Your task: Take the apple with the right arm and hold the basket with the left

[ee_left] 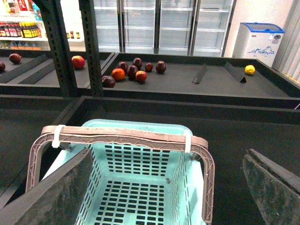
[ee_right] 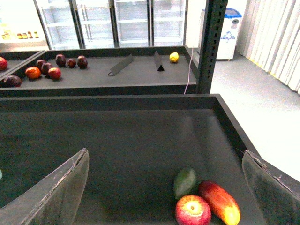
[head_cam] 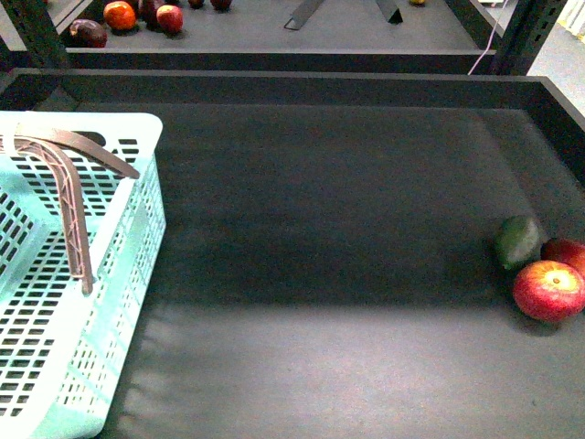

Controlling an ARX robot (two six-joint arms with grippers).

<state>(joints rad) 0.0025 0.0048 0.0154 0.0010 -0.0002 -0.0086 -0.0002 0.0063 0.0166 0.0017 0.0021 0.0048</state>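
The apple [head_cam: 548, 290], red with a yellow blush round its stem dimple, lies on the dark bin floor at the right edge. In the right wrist view the apple [ee_right: 192, 210] lies below my open, empty right gripper [ee_right: 164, 159], between its spread fingers. The mint-green basket [head_cam: 128, 265] stands at the left with its brown handle [head_cam: 73, 201] swung over it. In the left wrist view my open, empty left gripper [ee_left: 168, 159] hovers above the basket [ee_left: 140, 127], with the handle [ee_left: 126, 136] lying across between the fingers. Neither gripper shows in the front view.
A dull green oval fruit [head_cam: 518, 240] and a red-yellow fruit [head_cam: 569, 252] touch the apple on its far side. The bin's raised right wall [head_cam: 559, 114] is close to them. A farther bin holds several fruits [head_cam: 119, 16].
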